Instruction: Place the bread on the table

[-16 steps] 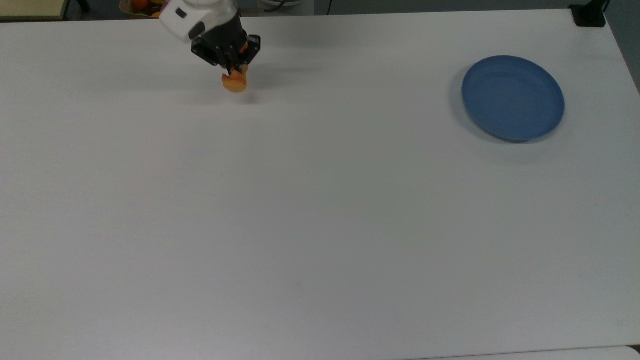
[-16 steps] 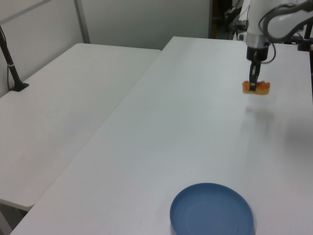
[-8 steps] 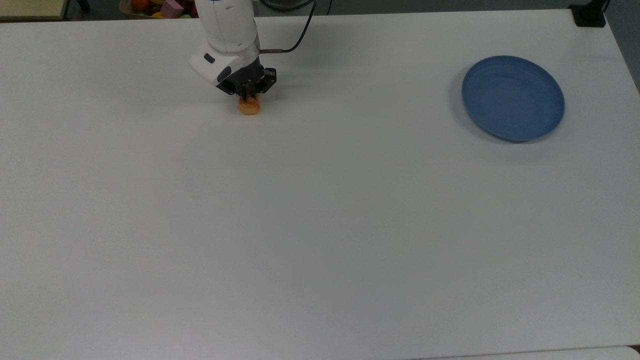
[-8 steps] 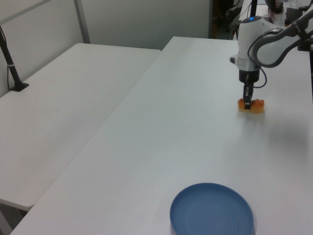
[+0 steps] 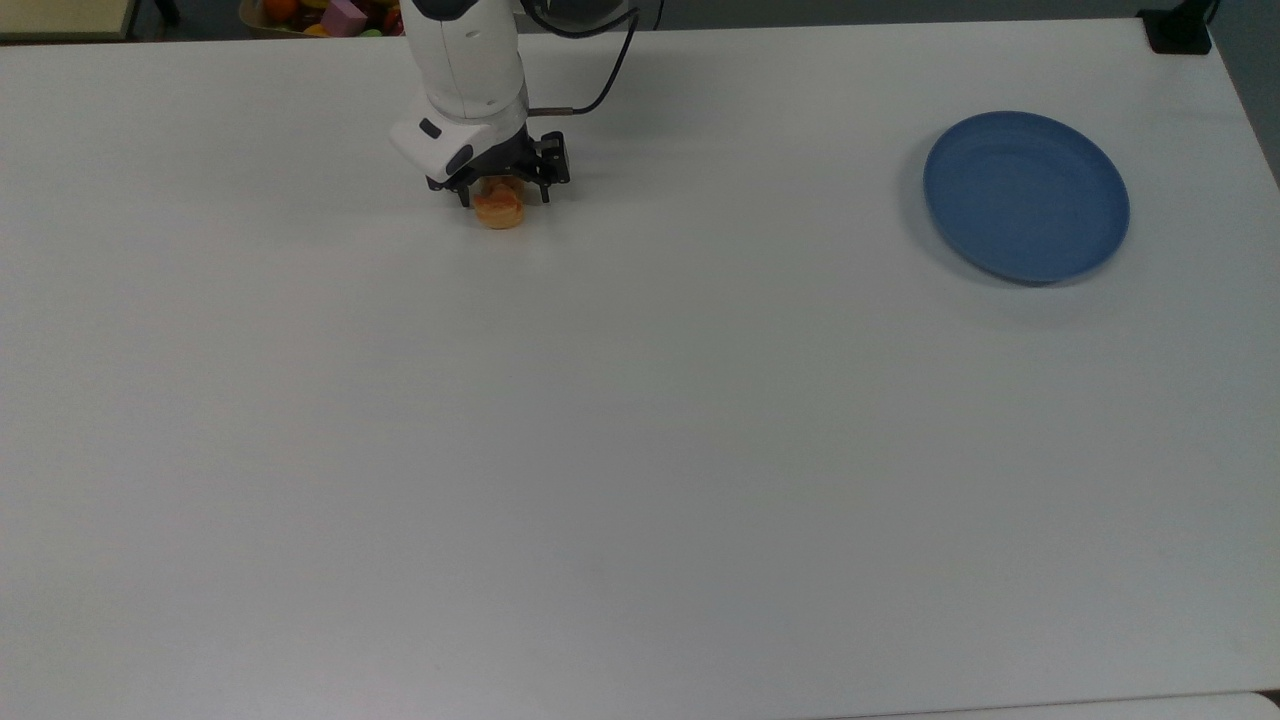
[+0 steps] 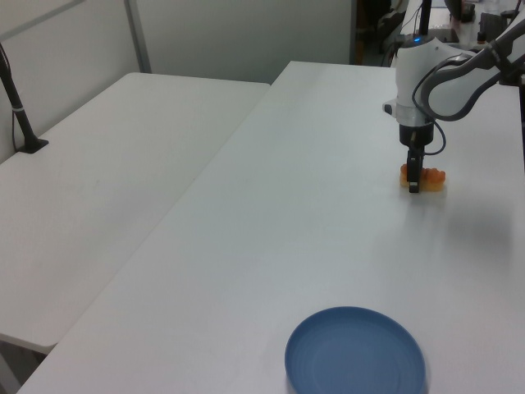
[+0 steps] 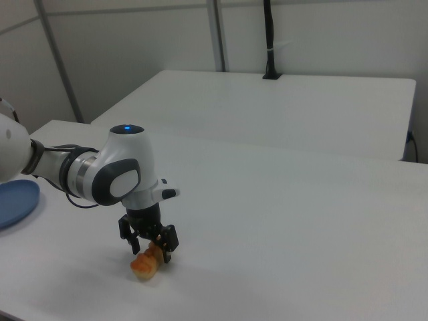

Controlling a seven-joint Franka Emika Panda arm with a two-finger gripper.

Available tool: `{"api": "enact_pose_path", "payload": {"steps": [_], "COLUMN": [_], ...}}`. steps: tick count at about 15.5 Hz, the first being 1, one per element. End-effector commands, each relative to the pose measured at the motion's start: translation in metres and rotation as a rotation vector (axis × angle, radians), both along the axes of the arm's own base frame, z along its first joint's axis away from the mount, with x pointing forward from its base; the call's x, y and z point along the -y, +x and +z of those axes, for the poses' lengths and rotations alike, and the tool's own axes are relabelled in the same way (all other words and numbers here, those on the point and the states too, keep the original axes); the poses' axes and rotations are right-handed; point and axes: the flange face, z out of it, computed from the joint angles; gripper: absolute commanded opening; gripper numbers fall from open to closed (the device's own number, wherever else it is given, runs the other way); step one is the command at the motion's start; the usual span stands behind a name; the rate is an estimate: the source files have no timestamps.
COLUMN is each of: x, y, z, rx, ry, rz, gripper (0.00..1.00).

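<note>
The bread (image 5: pixel 498 213), a small golden-orange roll, lies on the white table (image 5: pixel 640 420) near the far edge in the top view, left of centre. My gripper (image 5: pixel 503 197) stands directly over it, open, one finger on each side of the roll. In the left view the bread (image 6: pixel 434 177) sits at the table's far right with the gripper (image 6: pixel 414 184) low against it. In the right view the bread (image 7: pixel 143 266) rests on the table just below the spread fingers of the gripper (image 7: pixel 151 253).
A round blue plate (image 5: pixel 1027 195) sits far to the top view's right, well apart from the bread; it is near the bottom in the left view (image 6: pixel 355 355). A second white table (image 6: pixel 107 180) adjoins. Coloured items (image 5: pixel 330 14) lie beyond the far edge.
The gripper came down with the bread from above the table, set it on the surface, then opened its fingers and let go of it.
</note>
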Motion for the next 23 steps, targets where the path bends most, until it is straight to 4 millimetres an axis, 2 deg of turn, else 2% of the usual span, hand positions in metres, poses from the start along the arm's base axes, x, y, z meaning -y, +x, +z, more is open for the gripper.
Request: {"api": "enact_pose_path", "payload": {"steps": [1, 3, 5, 9, 13, 17, 19, 22, 23], "x": [0.0, 0.001, 0.003, 0.007, 0.003, 0.005, 0.004, 0.01, 0.005], "y": [-0.002, -0.001, -0.002, -0.003, 0.018, 0.026, 0.024, 0.022, 0.022], "z": [0.005, 0.008, 0.028, 0.11, 0.206, 0.268, 0.283, 0.293, 0.293], "rx": [0.0, 0.005, 0.012, -0.019, 0.044, 0.113, 0.104, 0.093, 0.091], "ry": [-0.015, -0.014, -0.006, 0.013, 0.004, 0.013, 0.023, 0.023, 0.024], "rz": [-0.007, -0.012, -0.014, -0.027, -0.129, -0.176, -0.181, -0.192, -0.183], "gripper": [1.0, 1.0, 1.0, 1.0, 1.0, 1.0, 1.0, 1.0, 1.0]}}
